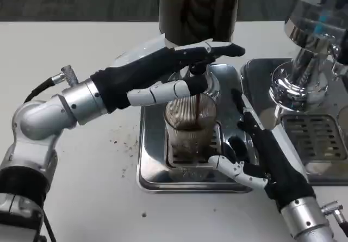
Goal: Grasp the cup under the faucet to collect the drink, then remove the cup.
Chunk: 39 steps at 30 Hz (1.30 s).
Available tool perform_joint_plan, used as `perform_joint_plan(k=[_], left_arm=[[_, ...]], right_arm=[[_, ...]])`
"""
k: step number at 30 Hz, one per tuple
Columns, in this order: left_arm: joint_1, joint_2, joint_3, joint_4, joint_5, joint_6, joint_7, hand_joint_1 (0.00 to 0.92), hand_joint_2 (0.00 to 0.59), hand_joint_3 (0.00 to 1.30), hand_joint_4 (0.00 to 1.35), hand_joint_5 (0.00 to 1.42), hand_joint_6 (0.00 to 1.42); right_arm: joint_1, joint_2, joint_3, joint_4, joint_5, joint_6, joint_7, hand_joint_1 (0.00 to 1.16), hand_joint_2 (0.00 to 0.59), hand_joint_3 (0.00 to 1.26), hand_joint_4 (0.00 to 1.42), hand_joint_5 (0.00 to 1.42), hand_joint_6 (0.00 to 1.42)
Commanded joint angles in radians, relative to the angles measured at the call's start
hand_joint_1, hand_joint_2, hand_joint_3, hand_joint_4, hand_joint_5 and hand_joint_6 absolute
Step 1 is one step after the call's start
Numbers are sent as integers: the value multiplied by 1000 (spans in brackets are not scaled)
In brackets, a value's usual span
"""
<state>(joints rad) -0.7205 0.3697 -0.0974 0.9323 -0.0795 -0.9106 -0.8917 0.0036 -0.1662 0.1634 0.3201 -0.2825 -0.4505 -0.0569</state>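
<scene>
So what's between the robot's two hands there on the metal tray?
In the head view, a ribbed clear cup with dark drink stands on the tray, between the left hand above it and the right hand beside it.

One cup (190, 123) is seen, standing on one drip tray (149, 166). Two hands are counted: the left hand (163, 70) and the right hand (261, 155). One dark dispenser (198, 8) and one chrome machine (310, 46) are found on one table (81, 160).
</scene>
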Motion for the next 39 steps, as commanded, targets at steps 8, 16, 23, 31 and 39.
perform_joint_plan(k=[8, 16, 23, 31, 39], left_arm=[[34, 30, -20, 15, 39, 20, -15, 0, 151, 175, 46, 0, 0], [35, 36, -23, 12, 46, 17, -9, 0, 151, 175, 46, 0, 0], [35, 41, -29, 10, 59, 8, 1, 0, 151, 176, 53, 0, 0], [37, 50, -41, 7, 68, -3, 17, 0, 150, 178, 56, 0, 0], [40, 55, -50, 4, 59, 2, 21, 0, 150, 178, 57, 0, 0]], right_arm=[[-58, 15, -4, 69, 22, -21, 10, 624, 222, 0, 0, 0, 95], [-74, 18, -6, 85, 29, -22, 16, 612, 224, 0, 0, 0, 95], [-87, 20, -6, 97, 33, -20, 21, 606, 224, 0, 0, 0, 95], [-108, 21, -5, 120, 37, -24, 24, 604, 224, 0, 0, 0, 95], [-116, 25, 1, 135, 35, -32, 22, 601, 226, 0, 0, 0, 95]])
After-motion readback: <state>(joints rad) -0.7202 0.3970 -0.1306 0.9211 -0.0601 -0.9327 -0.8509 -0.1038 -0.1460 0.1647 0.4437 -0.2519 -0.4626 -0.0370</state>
